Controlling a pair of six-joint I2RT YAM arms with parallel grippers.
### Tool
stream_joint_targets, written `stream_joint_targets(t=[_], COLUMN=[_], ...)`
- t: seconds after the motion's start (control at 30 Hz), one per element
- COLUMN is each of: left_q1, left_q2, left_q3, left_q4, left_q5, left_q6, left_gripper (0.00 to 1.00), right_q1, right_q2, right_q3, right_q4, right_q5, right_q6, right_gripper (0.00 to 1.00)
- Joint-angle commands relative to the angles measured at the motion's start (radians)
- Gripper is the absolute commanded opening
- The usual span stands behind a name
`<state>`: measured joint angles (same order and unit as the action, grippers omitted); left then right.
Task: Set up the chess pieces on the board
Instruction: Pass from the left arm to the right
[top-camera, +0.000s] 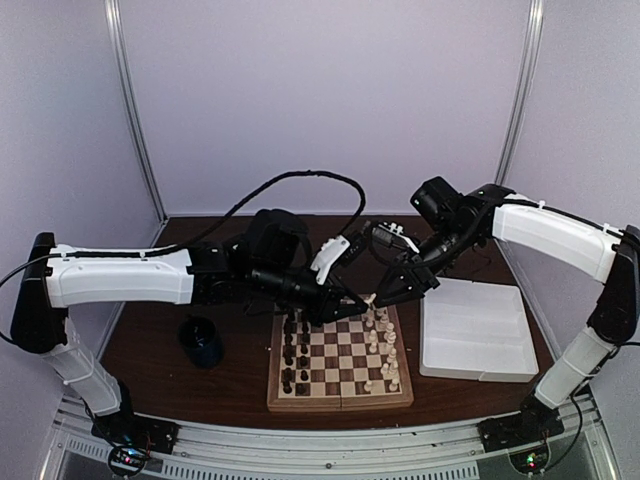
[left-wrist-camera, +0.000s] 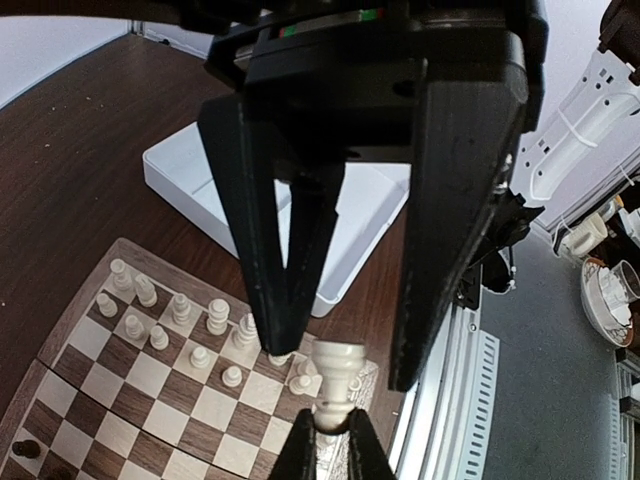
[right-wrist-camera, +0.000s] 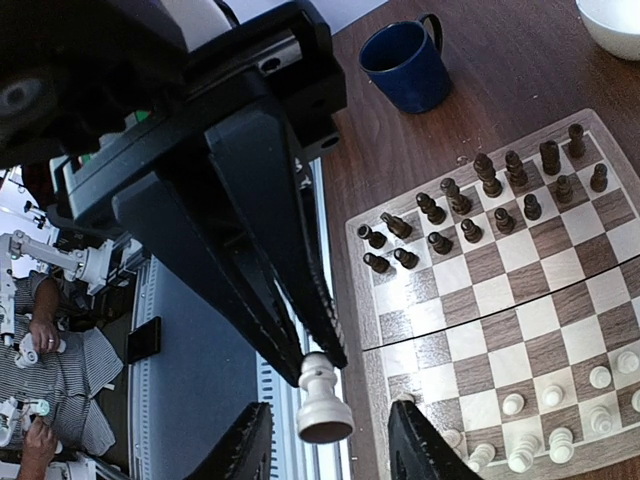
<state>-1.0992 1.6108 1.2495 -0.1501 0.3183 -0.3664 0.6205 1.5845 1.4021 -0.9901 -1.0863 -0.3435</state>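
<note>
Left gripper (left-wrist-camera: 333, 428) pinches a cream piece (left-wrist-camera: 338, 365) above the board (top-camera: 340, 402); right gripper (right-wrist-camera: 330, 437), open around it, should squeeze first.

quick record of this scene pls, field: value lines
left fingers: shut on a cream piece, holding its top end
right fingers: open, either side of that piece's base, not gripping
board: dark pieces in two rows on left, cream pieces in two rows on right
beside board: blue mug left, white tray right
</note>
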Motion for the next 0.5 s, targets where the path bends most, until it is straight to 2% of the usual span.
stream_joint_targets(t=[0.0, 0.13, 0.23, 0.27, 0.37, 0.47], left_q1=[0.005, 0.004, 0.004, 0.004, 0.004, 0.003], left_q2=[0.006, 0.012, 0.012, 0.01, -0.036, -0.122], left_q3=[-0.002, 0.0, 0.002, 0.002, -0.069, -0.252], left_q4=[0.06, 0.06, 0.06, 0.06, 0.13, 0.432], left_q5=[0.013, 0.011, 0.003, -0.008, -0.078, -0.162], left_q6=[-0.006, -0.005, -0.005, -0.003, 0.003, -0.034], left_gripper=[0.0, 0.0, 0.01, 0.05, 0.28, 0.41], right_q1=[0.005, 0.005, 0.005, 0.006, -0.017, -0.057], right_q2=[0.012, 0.02, 0.022, 0.021, 0.009, -0.003], right_q3=[0.024, 0.023, 0.019, 0.018, -0.004, -0.046], right_q4=[0.016, 0.017, 0.02, 0.021, 0.079, 0.201], right_q5=[-0.051, -0.084, -0.1, -0.102, -0.165, -0.268], right_q6=[0.009, 0.01, 0.012, 0.012, 0.068, 0.179], right_gripper=[0.4, 0.23, 0.17, 0.16, 0.15, 0.15])
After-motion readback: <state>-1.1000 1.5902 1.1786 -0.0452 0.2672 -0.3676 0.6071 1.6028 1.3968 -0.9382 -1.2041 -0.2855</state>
